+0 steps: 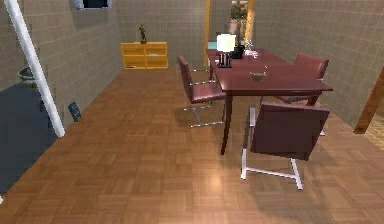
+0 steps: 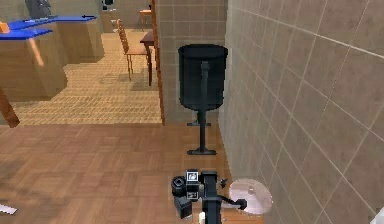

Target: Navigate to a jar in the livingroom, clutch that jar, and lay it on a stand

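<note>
A white cylindrical thing (image 1: 227,43) stands at the far end of a dark red dining table (image 1: 290,82), with small dark items beside it; I cannot tell if any of them is a jar. A low yellow cabinet (image 1: 145,55) sits against the far wall with a small dark figure (image 1: 142,34) on top. In the arm side view my gripper (image 2: 183,198) is low at the bottom edge over wooden floor. Its far end is hard to make out, so I cannot tell whether it holds anything.
Dark red chairs (image 1: 200,85) (image 1: 285,130) (image 1: 312,65) ring the table. A white post (image 1: 35,70) stands at the left. A black drum on a thin pole (image 2: 203,75) stands by a tiled wall (image 2: 300,100). Blue-topped counters (image 2: 40,50) lie beyond a doorway. A pale disc (image 2: 250,195) lies beside the arm.
</note>
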Controlling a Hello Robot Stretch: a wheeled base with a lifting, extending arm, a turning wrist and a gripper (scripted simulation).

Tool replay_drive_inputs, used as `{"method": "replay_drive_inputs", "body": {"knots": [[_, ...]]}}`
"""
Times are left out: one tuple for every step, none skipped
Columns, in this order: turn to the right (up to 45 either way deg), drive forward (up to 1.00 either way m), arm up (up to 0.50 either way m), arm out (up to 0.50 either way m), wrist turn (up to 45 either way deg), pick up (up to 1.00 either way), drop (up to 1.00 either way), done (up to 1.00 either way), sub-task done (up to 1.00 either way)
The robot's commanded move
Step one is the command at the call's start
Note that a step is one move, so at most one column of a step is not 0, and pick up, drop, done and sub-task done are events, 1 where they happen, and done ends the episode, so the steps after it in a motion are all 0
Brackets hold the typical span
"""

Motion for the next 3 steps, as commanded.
{"method": "replay_drive_inputs", "body": {"knots": [[0.0,0.00,0.00,0.00,0.0,0.00,1.00,0.00,0.00],[0.0,0.00,0.10,0.00,0.0,0.00,0.00,0.00,0.00],[0.0,0.00,0.00,-0.08,0.0,0.00,0.00,0.00,0.00]]}}
